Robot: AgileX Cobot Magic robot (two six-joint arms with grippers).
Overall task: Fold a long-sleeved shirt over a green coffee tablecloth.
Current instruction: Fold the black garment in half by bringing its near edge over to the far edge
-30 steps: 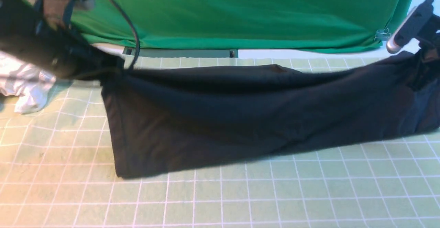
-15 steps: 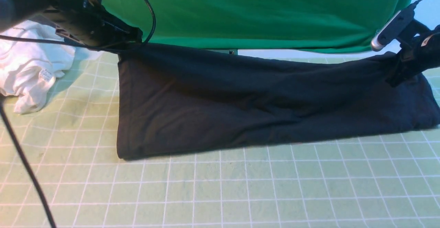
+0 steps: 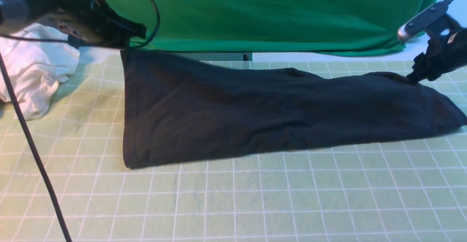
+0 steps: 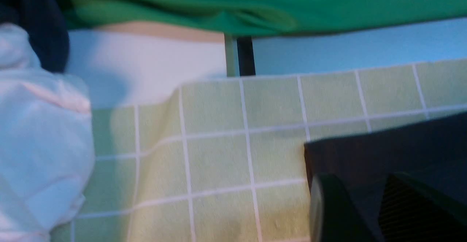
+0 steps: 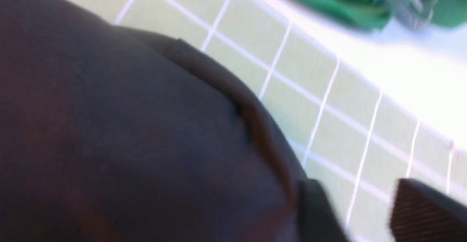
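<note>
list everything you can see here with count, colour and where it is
long-sleeved shirt: one, black, lying in a long band across the middle of the tablecloth
green coffee tablecloth: one, pale green with a white grid, spread over the table
white garment: one, white, bunched at the far left on the tablecloth
backdrop: one, deep green, hanging behind the table
cable: one, black, running down the near left
left hand: one, black, at the shirt's far left corner, fingers apart
right hand: one, black, at the shirt's far right edge, fingers apart with tablecloth showing between them
</note>
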